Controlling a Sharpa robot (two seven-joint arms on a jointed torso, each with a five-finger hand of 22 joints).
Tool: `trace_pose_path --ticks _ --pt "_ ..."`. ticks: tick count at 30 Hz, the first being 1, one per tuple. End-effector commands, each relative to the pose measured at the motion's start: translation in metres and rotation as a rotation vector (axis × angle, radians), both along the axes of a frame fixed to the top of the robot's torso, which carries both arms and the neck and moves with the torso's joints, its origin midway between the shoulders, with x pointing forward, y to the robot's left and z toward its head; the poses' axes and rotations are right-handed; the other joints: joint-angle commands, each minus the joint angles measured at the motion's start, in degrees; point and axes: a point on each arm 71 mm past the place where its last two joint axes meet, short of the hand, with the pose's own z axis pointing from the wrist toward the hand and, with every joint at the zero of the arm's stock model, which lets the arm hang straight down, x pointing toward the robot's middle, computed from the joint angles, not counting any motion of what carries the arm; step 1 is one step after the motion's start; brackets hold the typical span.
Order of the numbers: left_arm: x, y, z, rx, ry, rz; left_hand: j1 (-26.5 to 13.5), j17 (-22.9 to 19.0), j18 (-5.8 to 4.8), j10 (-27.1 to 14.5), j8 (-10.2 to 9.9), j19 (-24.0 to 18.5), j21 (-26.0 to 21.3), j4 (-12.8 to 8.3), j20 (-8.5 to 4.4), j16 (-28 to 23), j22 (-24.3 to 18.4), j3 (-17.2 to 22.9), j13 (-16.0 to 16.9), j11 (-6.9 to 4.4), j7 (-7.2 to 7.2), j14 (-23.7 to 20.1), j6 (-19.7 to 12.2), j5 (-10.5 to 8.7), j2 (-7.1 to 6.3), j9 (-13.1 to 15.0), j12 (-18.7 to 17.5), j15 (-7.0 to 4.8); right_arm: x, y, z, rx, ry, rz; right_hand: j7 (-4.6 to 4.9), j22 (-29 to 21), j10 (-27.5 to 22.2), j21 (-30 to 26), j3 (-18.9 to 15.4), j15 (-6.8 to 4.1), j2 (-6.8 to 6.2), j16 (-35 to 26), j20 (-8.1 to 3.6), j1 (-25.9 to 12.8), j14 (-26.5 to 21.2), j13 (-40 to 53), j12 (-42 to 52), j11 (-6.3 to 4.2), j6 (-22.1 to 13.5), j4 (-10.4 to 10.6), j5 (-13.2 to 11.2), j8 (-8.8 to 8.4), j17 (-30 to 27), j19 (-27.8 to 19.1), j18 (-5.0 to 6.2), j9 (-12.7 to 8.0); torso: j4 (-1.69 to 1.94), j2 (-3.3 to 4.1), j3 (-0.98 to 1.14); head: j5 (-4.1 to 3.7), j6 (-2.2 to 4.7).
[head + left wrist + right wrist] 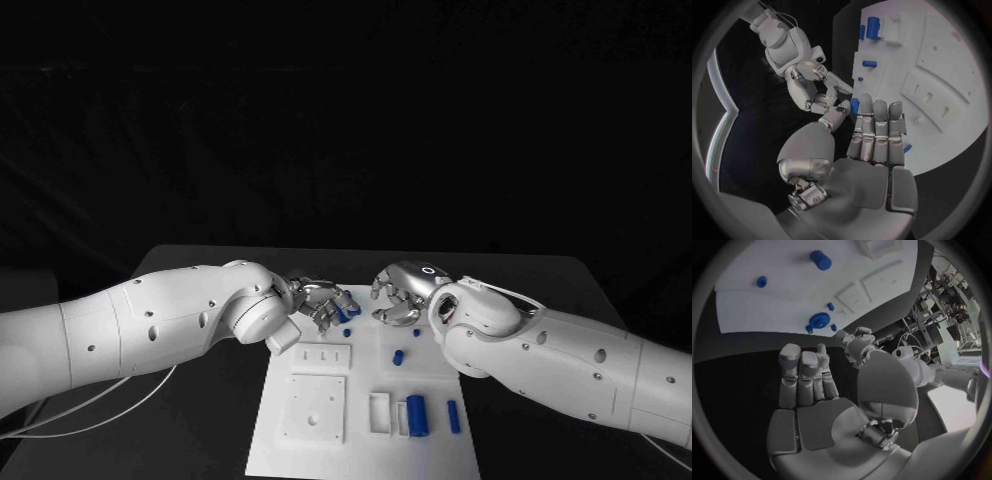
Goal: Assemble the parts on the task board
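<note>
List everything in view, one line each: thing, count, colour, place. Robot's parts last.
Table: one, black, under everything.
Task board: one, white, mid-table, with raised white blocks on it.
Parts: several, blue; a large one and a thin one on the board's near right, small ones mid-board, one at the left hand's fingers.
Arms: two, white, entering from either side.
Left hand: silver, over the board's far edge; whether it holds a part is unclear.
Right hand: silver, over the far edge, fingers apart, holding nothing.
</note>
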Motion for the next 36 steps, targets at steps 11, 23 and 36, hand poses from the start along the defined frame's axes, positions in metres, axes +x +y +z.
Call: trace_pose_path --ticks 11,23,36 --pt "0.007 0.011 0.006 0.133 -0.153 -0.012 -1.49 0.54 0.76 4.46 2.10 2.60 2.13 0.23 -4.24 1.74 1.06 0.33 0.82 -2.34 -3.05 3.13 6.29 3.62 -2.11 3.93 1.58 -1.38 0.019 -0.058 0.027 0.196 -0.105 -0.107 1.32 -0.17 -0.57 -1.12 1.10 0.49 -0.83 -0.79 0.77 2.33 -0.38 -1.35 -0.51 0.16 -1.61 1.88 4.15 -0.07 -0.44 -0.84 3.61 -0.10 -0.09 -0.09 0.05 0.70 0.09" --pt "0.008 0.021 0.005 0.241 -0.174 -0.026 -3.18 1.45 1.15 8.81 4.19 5.39 5.16 0.02 -5.83 3.89 1.31 0.57 2.72 -4.11 -4.95 7.07 9.99 15.43 -3.49 8.35 3.50 -3.01 0.042 -0.116 0.052 0.379 -0.029 -0.247 1.38 0.08 -0.60 -1.37 -0.24 0.52 -0.72 -0.94 0.92 1.93 -0.39 -2.22 -0.33 0.21 -1.72 2.13 10.11 0.05 -0.59 -0.93 3.61 -0.13 -0.10 -0.34 0.09 0.89 -0.06" --pt "0.005 0.026 -0.007 0.423 -0.126 -0.097 -4.48 3.26 1.64 10.95 6.31 6.47 9.37 -0.17 -7.24 6.39 1.26 1.10 5.39 -5.41 -6.34 9.35 11.74 22.34 -2.85 13.85 6.25 -4.36 0.066 -0.153 0.058 0.796 0.128 -0.259 2.37 -0.84 -6.40 -7.73 -5.03 1.91 3.22 -6.24 4.27 0.00 -8.34 -6.63 -4.81 1.41 -2.97 -1.26 14.79 0.16 -3.49 -9.45 3.37 0.10 -0.08 -0.81 0.36 1.57 -1.20"
